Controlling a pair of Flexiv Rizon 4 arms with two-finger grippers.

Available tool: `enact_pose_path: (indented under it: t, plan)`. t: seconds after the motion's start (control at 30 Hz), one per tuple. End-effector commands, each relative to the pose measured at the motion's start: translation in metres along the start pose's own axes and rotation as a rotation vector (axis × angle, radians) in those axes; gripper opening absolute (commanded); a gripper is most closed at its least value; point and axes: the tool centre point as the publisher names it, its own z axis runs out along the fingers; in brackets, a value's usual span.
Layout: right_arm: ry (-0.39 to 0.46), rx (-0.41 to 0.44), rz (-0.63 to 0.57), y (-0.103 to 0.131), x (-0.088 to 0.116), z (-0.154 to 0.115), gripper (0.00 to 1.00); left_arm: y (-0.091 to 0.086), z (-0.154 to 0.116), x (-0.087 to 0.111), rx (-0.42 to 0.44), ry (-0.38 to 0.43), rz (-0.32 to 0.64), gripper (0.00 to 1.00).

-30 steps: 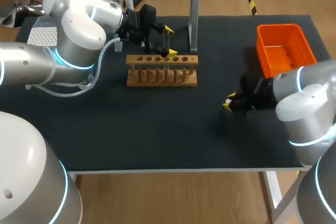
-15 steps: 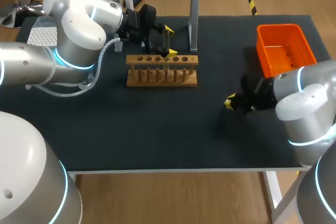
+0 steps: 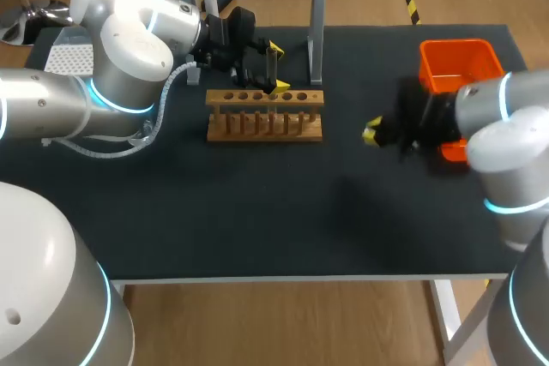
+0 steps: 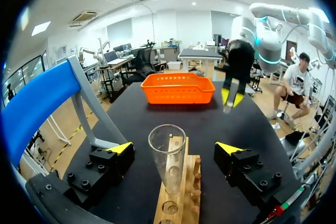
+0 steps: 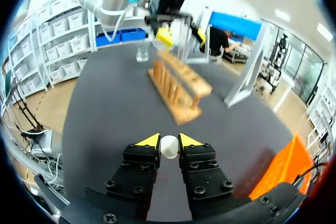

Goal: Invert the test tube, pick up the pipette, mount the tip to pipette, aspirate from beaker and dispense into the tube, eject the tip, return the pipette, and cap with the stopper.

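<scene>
Both grippers differ. The left gripper (image 4: 174, 148) is spread wide, one tip on each side of the tube (image 4: 168, 161) without touching it. The tube stands upright, mouth up, in the rack (image 4: 185, 208). The right gripper (image 5: 169, 141) pinches the white stopper (image 5: 169, 148) between its tips, with the rack ahead of it.

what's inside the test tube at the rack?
Nothing visible. The test tube is clear glass with an open mouth, and the rack shows through its walls, with no liquid or stopper. Its lowest end, down at the rack, is too indistinct to check.
</scene>
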Motion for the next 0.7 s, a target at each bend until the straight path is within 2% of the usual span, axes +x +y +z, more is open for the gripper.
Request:
enact_pose_path:
  t: [0.03, 0.2, 0.7]
  plan:
    - [0.111, 0.017, -0.004, 0.048, -0.019, -0.072, 0.00, 0.001, -0.001, -0.001, 0.001, 0.004, 0.001, 1.00]
    - [0.139, -0.007, -0.059, 0.100, -0.023, -0.094, 0.00, 0.001, -0.001, -0.001, 0.001, 0.004, 0.001, 1.00]
    - [0.139, -0.007, -0.059, 0.100, -0.023, -0.094, 0.00, 0.001, -0.001, -0.001, 0.001, 0.004, 0.001, 1.00]
